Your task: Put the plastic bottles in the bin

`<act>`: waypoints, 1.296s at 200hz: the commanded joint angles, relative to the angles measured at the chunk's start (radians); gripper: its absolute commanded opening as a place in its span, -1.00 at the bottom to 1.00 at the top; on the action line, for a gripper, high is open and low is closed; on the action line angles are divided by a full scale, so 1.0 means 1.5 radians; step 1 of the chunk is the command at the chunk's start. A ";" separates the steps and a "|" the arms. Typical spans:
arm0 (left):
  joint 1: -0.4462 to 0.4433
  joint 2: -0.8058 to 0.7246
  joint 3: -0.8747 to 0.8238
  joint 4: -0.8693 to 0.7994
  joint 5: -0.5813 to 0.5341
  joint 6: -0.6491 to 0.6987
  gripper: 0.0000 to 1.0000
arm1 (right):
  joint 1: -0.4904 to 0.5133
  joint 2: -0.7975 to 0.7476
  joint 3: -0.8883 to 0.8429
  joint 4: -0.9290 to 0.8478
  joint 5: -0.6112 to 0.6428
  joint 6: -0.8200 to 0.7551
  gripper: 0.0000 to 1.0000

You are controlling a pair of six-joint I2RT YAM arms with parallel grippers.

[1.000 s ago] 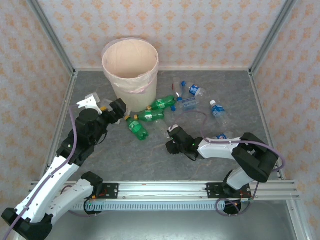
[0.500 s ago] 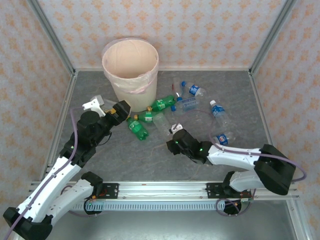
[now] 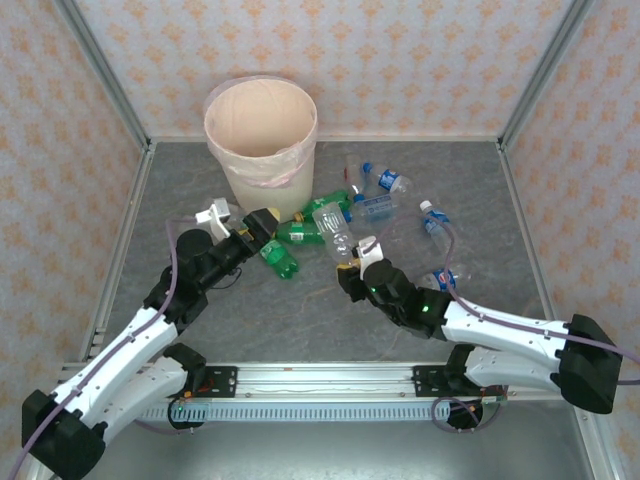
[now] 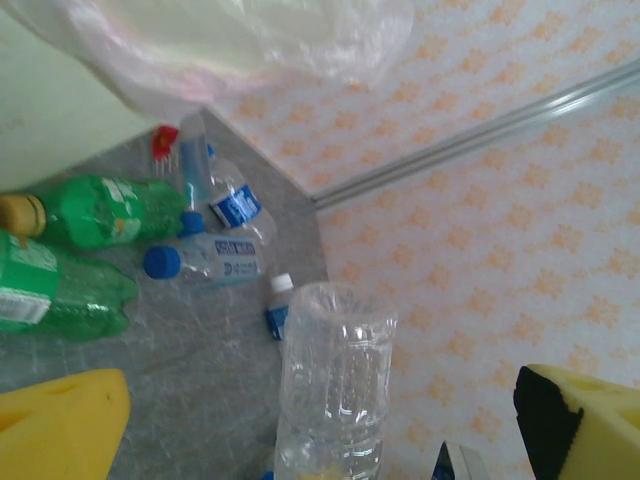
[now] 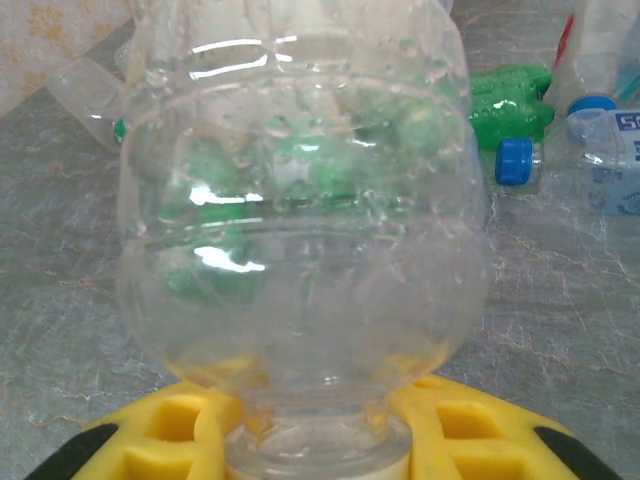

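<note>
The bin (image 3: pixel 228 170) stands at the back of the worktop (image 3: pixel 300 320), close to the rear wall, and its thin pinkish liner (image 3: pixel 272 180) is folded over the rim. To the right of the bin and nearer to the arms, the right fingers (image 3: pixel 350 266) are closed on the neck of a clear bottle (image 3: pixel 333 228). This bottle is lifted off the worktop, and its wide bottom end points away from the fingers, roughly toward the bin. In the right wrist view the neck sits between the two yellow pads (image 5: pixel 170 430), and the round transparent body rises above them. The left fingers (image 3: pixel 262 222) are wide open and hold nothing. They are just in front of the foot of the bin. In the left wrist view the lifted bottle shows between the two spread yellow tips, but I cannot tell how far it is from them. Three green bottles (image 3: pixel 281 258) lie on the worktop in front of the bin, between the left fingers and the lifted bottle. One of them is just beside the left fingers. Further to the right of the bin lie several clear bottles with blue caps (image 3: pixel 388 181) and labels, all on their sides. One more of these lies nearer, beside the right arm (image 3: pixel 500 325).
</note>
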State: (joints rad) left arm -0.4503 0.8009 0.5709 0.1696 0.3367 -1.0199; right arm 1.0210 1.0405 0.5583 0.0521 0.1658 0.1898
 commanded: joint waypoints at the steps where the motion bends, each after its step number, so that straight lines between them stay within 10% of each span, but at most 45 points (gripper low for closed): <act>1: -0.026 0.015 0.002 0.083 0.037 -0.012 0.98 | 0.008 -0.014 0.037 0.015 0.007 -0.013 -0.55; 144: -0.098 0.129 0.057 0.151 0.060 0.014 0.85 | 0.113 0.073 0.106 0.044 0.028 -0.048 -0.55; 200: -0.099 0.144 0.067 0.128 0.064 0.021 0.28 | 0.113 0.066 0.106 0.046 0.038 -0.056 -0.49; 259: -0.097 0.130 0.113 0.062 0.007 0.060 0.20 | 0.114 0.039 0.083 0.050 0.087 -0.031 0.79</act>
State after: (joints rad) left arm -0.5903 1.0187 0.6674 0.3168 0.3843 -0.9825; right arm 1.1885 1.1412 0.6872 0.1097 0.2321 0.1352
